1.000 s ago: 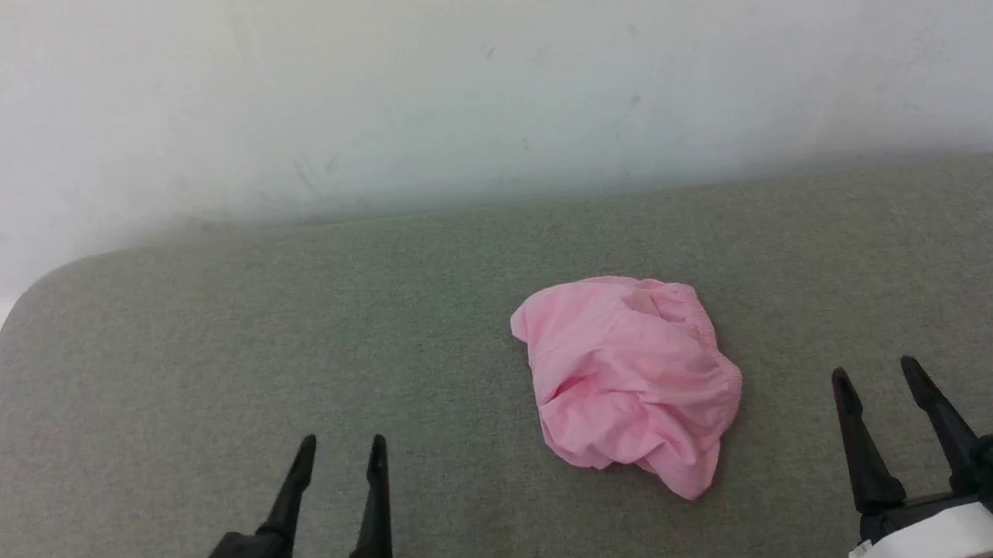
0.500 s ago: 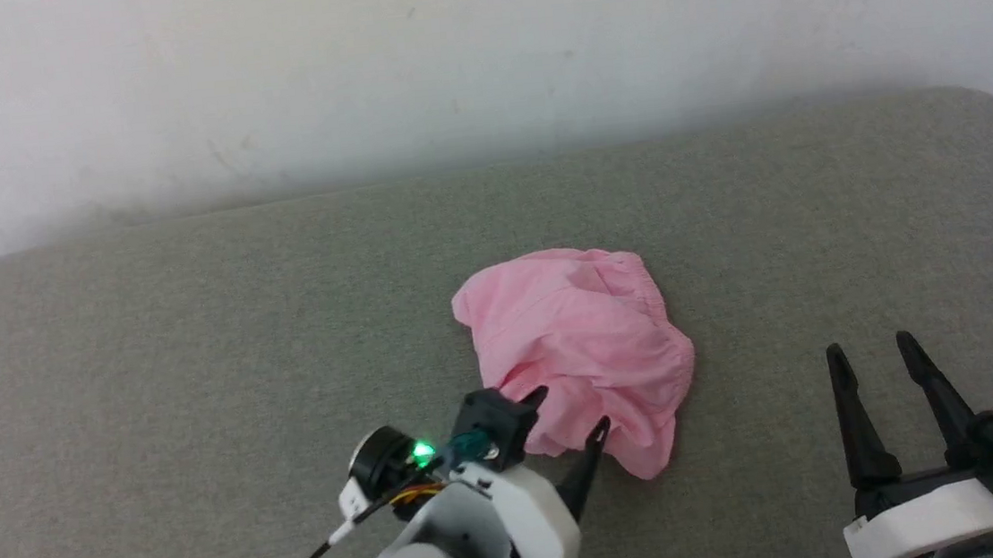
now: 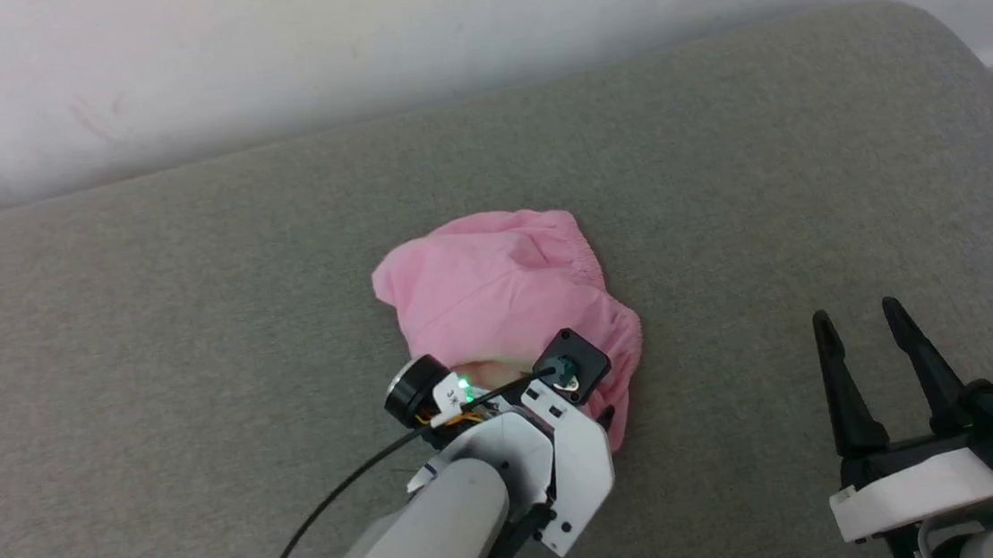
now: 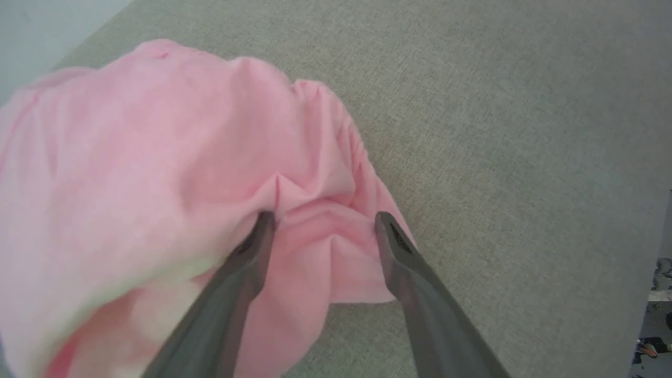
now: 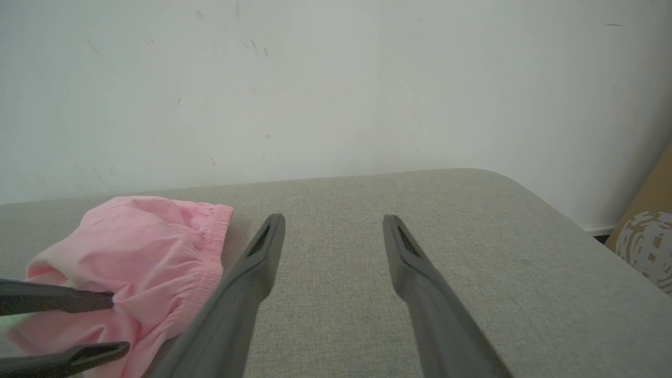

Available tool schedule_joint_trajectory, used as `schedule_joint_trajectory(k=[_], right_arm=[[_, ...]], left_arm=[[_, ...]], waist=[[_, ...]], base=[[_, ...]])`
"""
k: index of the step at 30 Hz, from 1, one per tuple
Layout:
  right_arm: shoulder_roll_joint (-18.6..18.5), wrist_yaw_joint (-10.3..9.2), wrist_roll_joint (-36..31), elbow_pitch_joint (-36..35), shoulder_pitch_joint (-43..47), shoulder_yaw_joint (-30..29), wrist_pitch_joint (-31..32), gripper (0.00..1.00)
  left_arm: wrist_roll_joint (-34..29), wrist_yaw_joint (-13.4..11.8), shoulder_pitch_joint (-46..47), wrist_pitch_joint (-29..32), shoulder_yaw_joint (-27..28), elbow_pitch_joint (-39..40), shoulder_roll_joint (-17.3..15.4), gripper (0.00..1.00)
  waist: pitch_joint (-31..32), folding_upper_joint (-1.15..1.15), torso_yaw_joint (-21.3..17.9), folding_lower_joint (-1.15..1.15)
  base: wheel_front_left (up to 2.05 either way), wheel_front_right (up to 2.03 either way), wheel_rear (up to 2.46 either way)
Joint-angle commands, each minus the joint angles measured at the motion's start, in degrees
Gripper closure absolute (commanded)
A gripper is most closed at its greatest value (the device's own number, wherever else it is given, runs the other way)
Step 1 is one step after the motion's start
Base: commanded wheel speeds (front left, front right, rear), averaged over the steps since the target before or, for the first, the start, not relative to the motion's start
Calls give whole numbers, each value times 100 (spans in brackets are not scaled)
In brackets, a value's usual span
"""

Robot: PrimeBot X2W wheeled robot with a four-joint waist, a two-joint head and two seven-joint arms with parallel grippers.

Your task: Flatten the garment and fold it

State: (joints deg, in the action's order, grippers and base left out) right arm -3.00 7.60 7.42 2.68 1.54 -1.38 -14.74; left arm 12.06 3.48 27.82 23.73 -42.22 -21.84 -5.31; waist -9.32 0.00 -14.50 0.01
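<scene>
Head view: a pink garment (image 3: 496,279) lies in a crumpled heap at the centre of the frame, on a grey fabric pad (image 3: 196,341), its gathered waistband along the heap's upper right edge

The left gripper (image 4: 324,220) sits over the heap's lower edge. In the left wrist view its two fingers (image 4: 247,262) stand well apart, tips pressed into the cloth, with a puckered ridge of fabric between them. The jaws are open and have not yet pinched anything

The right gripper (image 3: 854,311) hovers at the lower right of the head view, well apart from the garment. Its jaws are open and empty, over bare pad

The step in hand looks like the first grasp, the start of flattening; nothing is spread or folded yet. The next move likely calls for closing on that ridge and lifting to shake the heap loose, and the right gripper would need an edge of its own – the waistband seems the clearest one. A pinch through several layers could keep the cloth bunched

The pad has rounded corners and fills most of the head view. A scuffed white wall (image 3: 261,48) runs along the top, and in the right wrist view a brown object (image 5: 646,231) shows at the right edge
</scene>
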Motion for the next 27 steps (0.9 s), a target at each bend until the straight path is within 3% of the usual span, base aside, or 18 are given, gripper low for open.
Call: schedule_joint_trajectory(k=[1, 5, 6, 7, 10, 15, 22, 27], right_arm=[[13, -11, 57, 8, -83, 16, -26, 0], [13, -11, 103, 31, -130, 25, -26, 0], [13, -11, 107, 35, -130, 17, -26, 0], [13, -11, 111, 40, -127, -2, -26, 0], [13, -11, 107, 52, -104, -82, -26, 0], [13, -11, 25, 68, -29, -161, -26, 0], [13, -11, -100, 68, 130, -217, -26, 0], [13, -11, -149, 59, 152, -182, -26, 0]], left_arm=[[-70, -10, 117, -6, -27, -90, -18, 0], [-191, -2, 282, 81, -171, -668, 1, 0], [-180, 12, 306, 79, -189, -753, 14, 56], [-134, 29, 322, 15, -181, -788, 34, 100], [80, 64, 327, -295, -95, -757, 99, 100], [642, -143, 181, -1318, 389, -107, 189, 100], [1635, -780, -614, -2281, 1593, 1035, 150, 100], [2025, -1211, -1473, -2573, 2331, 951, -139, 100]], waist=[[-221, 0, -220, -1], [-285, 0, -272, -1], [-285, 0, -268, -1], [-277, 0, -250, -1], [-194, 0, -107, -1], [80, 0, 266, -1], [424, 0, 986, -1], [479, 0, 1329, -1]], base=[[0, 0, 0], [0, 0, 0], [0, 0, 0], [0, 0, 0], [0, 0, 0], [0, 0, 0], [0, 0, 0], [0, 0, 0]])
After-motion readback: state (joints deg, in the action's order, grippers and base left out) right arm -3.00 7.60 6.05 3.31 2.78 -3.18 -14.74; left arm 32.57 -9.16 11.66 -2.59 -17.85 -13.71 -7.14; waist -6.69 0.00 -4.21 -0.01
